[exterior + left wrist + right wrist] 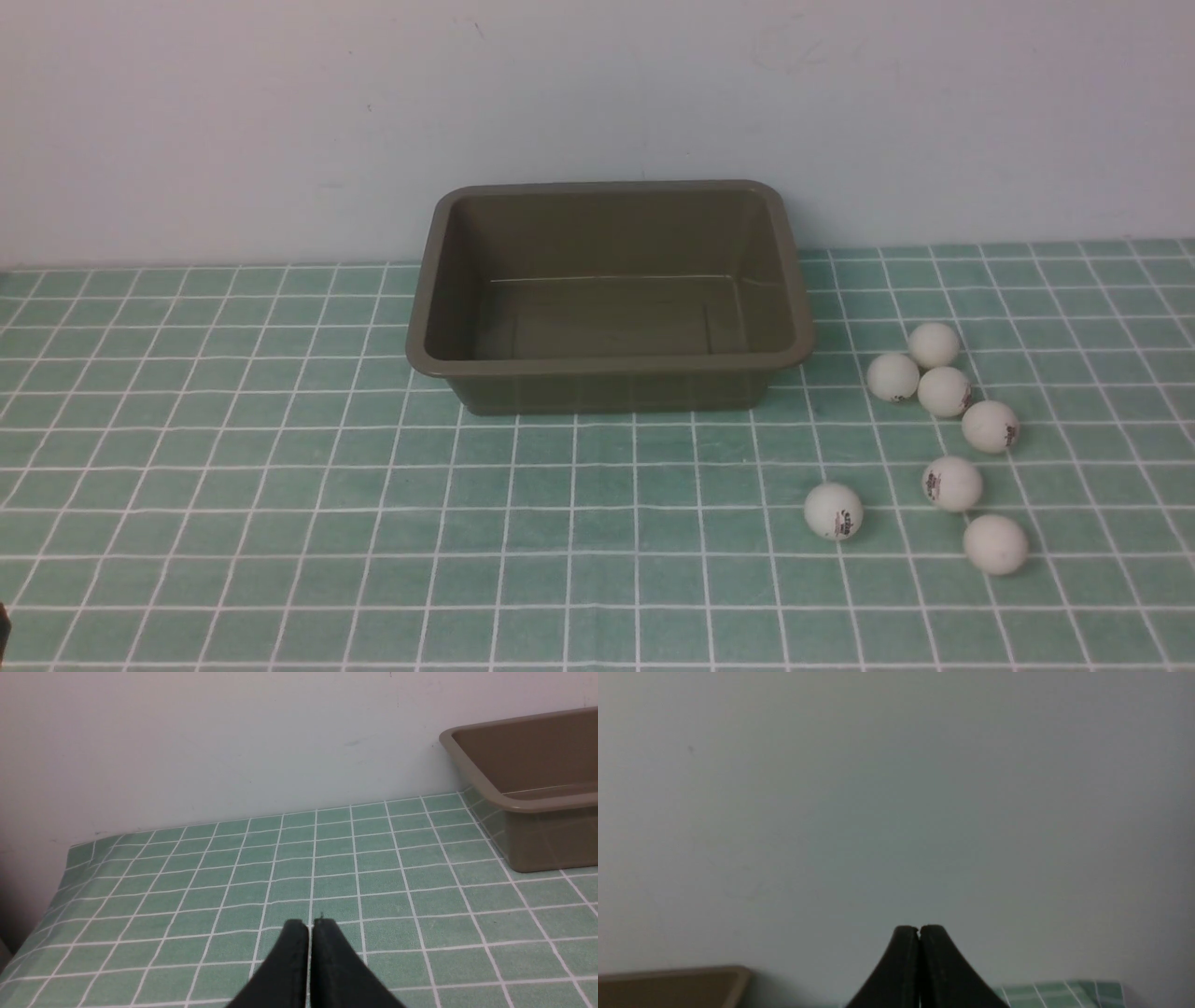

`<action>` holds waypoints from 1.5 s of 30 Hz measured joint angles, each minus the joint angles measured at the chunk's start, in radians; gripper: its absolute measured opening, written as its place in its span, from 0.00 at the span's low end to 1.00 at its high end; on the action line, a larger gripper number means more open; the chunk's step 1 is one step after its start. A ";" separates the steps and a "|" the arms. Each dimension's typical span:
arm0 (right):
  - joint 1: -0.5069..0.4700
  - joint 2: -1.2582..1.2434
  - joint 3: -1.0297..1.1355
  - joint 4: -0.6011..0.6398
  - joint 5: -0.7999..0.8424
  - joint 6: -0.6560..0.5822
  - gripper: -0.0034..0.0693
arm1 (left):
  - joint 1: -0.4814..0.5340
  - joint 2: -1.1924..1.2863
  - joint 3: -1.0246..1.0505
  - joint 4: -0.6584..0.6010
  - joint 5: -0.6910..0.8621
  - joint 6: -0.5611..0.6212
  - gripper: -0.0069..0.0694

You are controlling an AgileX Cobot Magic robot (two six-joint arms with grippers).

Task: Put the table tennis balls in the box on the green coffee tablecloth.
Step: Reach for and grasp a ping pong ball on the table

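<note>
Olive-brown box point(611, 392): set on the green coffee tablecloth point(233, 485), ahead and rightward of the left jaws, well apart; ahead-left of the right jaws. Both pairs are pressed together, nothing held. Seven table tennis balls point(944, 391): scattered on the cloth outside the box; their position relative to the jaws cannot be told.

The front camera looks across the cloth point(280, 485) to the wall point(280, 112). The left wrist camera sits low behind the left fingers point(292, 966). The right one faces the wall beyond the right fingers point(906, 970). All share the box point(607, 387).
</note>
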 joint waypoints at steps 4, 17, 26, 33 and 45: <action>0.002 0.236 -0.052 0.027 0.082 -0.033 0.03 | 0.000 0.000 0.000 0.000 0.000 0.000 0.08; 0.398 0.820 -0.415 0.181 0.340 -0.230 0.03 | 0.000 0.000 0.000 0.000 0.001 0.000 0.08; 0.402 1.154 -0.843 0.203 0.690 -0.276 0.03 | 0.000 0.000 0.000 0.000 0.001 0.000 0.08; 0.267 1.395 -1.020 0.431 0.743 -0.426 0.03 | 0.000 0.000 0.000 0.000 0.001 0.000 0.08; 0.155 1.492 -1.026 0.705 0.576 -0.616 0.14 | 0.000 0.000 0.000 0.000 0.001 0.000 0.08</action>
